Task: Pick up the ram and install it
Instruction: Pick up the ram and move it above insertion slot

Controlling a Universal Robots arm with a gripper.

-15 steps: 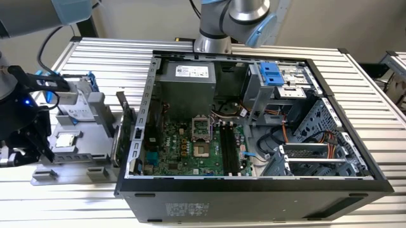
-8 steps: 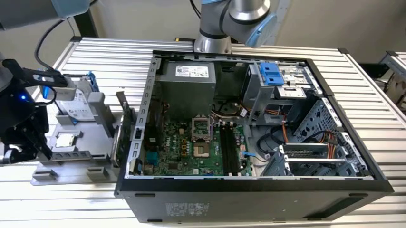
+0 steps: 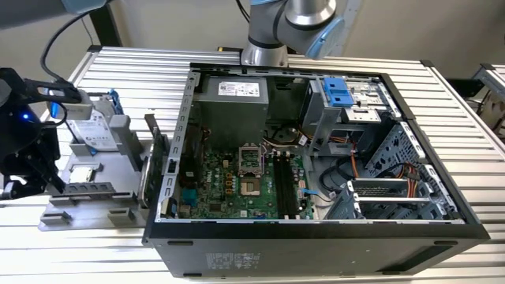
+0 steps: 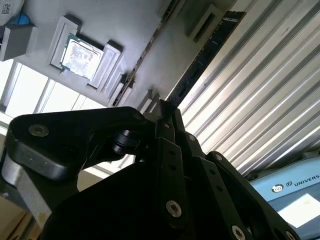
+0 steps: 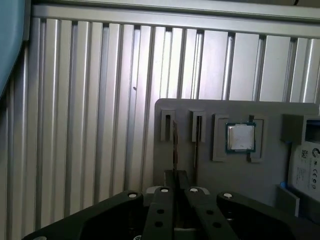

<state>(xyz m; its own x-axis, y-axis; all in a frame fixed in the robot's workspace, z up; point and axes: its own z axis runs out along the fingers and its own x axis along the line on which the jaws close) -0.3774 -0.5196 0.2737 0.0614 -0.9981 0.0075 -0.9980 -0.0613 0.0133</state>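
The ram (image 4: pixel 205 60) is a long, narrow dark green board seen almost edge-on. It runs straight out from between my black fingertips in both wrist views, as a thin brownish line (image 5: pixel 175 145) in the first and a wider dark strip in the second. My gripper (image 4: pixel 164 111) (image 5: pixel 175 174) has its fingers drawn close together on the stick's near part, over the grey parts tray (image 5: pixel 220 175). In the exterior view the gripper (image 3: pixel 23 177) sits at the far left, beside that tray (image 3: pixel 87 207). The black memory slots (image 3: pixel 285 183) lie on the motherboard inside the open computer case.
The tray also carries a square metal-topped processor chip (image 5: pixel 241 137) (image 4: pixel 80 52), a silver hard drive (image 3: pixel 87 127) and a dark stick-shaped board (image 3: pixel 88 188). The open case (image 3: pixel 316 234) fills the table's middle, with the arm's base (image 3: pixel 264 53) behind it. The table top is ribbed aluminium (image 5: pixel 100 125).
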